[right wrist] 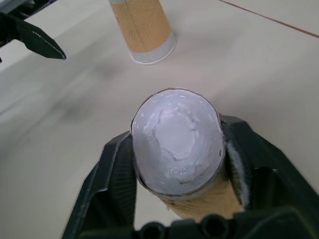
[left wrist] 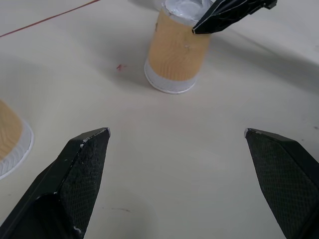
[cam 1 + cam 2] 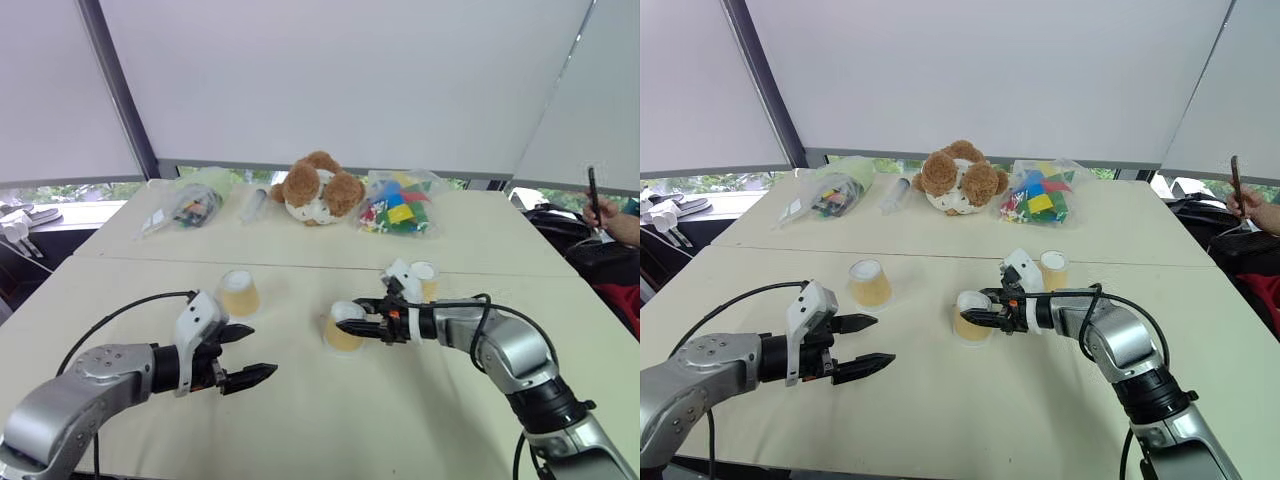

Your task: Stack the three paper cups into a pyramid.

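Right gripper (image 3: 345, 323): its black fingers (image 1: 112, 164) are sitting either side of the middle cup (image 1: 177, 144), flanking its upper end; whether they are squeezing it cannot be told.
Middle cup: standing upside down on the table (image 3: 330, 430), white end up.
Left gripper (image 3: 255, 352): hanging over the table with fingers spread wide, holding nothing.
Left cup (image 3: 240, 292): standing upside down beyond the left gripper.
Right cup (image 3: 424, 279): standing behind the right arm.
Plush toy (image 3: 318, 188): lying at the far edge between two plastic bags (image 3: 398, 204).
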Tool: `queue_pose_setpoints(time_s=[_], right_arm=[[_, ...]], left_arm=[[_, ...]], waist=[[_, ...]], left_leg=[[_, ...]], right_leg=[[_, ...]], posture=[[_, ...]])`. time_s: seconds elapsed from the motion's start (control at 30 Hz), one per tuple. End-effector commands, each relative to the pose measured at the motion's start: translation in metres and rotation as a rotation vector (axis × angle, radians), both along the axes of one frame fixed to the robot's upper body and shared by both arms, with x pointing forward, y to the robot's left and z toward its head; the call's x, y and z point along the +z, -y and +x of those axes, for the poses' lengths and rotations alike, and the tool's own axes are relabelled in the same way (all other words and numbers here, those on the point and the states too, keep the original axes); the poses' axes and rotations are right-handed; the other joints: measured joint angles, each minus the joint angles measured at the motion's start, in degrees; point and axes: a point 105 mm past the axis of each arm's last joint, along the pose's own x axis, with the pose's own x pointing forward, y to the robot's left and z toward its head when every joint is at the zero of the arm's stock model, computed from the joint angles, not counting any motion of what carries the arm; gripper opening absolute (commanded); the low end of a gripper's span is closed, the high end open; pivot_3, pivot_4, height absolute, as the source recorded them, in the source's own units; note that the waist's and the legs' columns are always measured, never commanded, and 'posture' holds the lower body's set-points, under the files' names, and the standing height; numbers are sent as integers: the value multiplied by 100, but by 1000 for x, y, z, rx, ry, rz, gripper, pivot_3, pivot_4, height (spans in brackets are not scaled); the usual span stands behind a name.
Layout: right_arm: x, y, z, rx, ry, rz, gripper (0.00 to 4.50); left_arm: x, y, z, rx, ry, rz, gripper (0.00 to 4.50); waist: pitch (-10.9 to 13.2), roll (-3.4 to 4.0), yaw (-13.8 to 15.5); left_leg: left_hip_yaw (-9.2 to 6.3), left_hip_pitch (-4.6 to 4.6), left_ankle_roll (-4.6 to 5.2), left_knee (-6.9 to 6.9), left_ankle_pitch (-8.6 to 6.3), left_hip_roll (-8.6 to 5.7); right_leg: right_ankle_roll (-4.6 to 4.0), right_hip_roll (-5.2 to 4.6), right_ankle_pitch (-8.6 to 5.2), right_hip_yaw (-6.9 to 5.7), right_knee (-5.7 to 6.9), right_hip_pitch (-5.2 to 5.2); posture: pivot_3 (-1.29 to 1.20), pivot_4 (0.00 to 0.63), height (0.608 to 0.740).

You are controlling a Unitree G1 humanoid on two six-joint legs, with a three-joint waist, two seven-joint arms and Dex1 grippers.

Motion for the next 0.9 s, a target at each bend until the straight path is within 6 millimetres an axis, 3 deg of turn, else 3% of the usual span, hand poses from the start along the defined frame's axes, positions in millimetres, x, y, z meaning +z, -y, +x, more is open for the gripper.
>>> queue_pose_setpoints(time_s=[0.03,0.17,0.3,0.4,0.53,0.7,0.9], right_arm=[[9,-4,-1,26,36,16,4441],[10,-3,-1,19,44,21,4483],[34,3,-7,23,79,104,4483],[57,18,-9,-12,128,162,4483],[71,56,1,-189,175,182,4483],[62,103,31,-457,281,106,4483],[42,113,51,-525,292,78,4483]], left_arm=[[10,1,-3,-5,45,-18,4500],[10,1,-3,-2,43,-26,4500],[19,0,3,-2,63,-53,4500],[30,1,8,-23,100,-54,4500],[49,16,12,-65,167,-98,4500],[52,21,19,-55,174,-125,4500],[47,24,18,-60,164,-117,4500]], waist=[[0,0,-1],[0,0,1],[0,0,17],[0,0,20],[0,0,31],[0,-1,-26],[1,1,-32]], left_leg=[[0,0,0,0,0,0],[0,0,0,-1,0,0],[1,0,0,-1,0,0],[0,-1,0,-1,0,0],[-1,-1,0,0,0,-1],[-3,1,1,0,0,-4],[-1,1,0,-5,0,-3]], right_leg=[[0,0,0,0,0,0],[1,0,0,0,0,-2],[-1,0,0,0,0,-1],[1,0,1,0,0,-1],[1,-1,1,-1,-2,4],[2,1,1,1,-3,5],[9,3,4,2,-1,-2]], posture=[[0,150,740],[0,150,740],[0,150,740],[0,150,740],[0,150,740],[0,150,740],[0,150,740]])
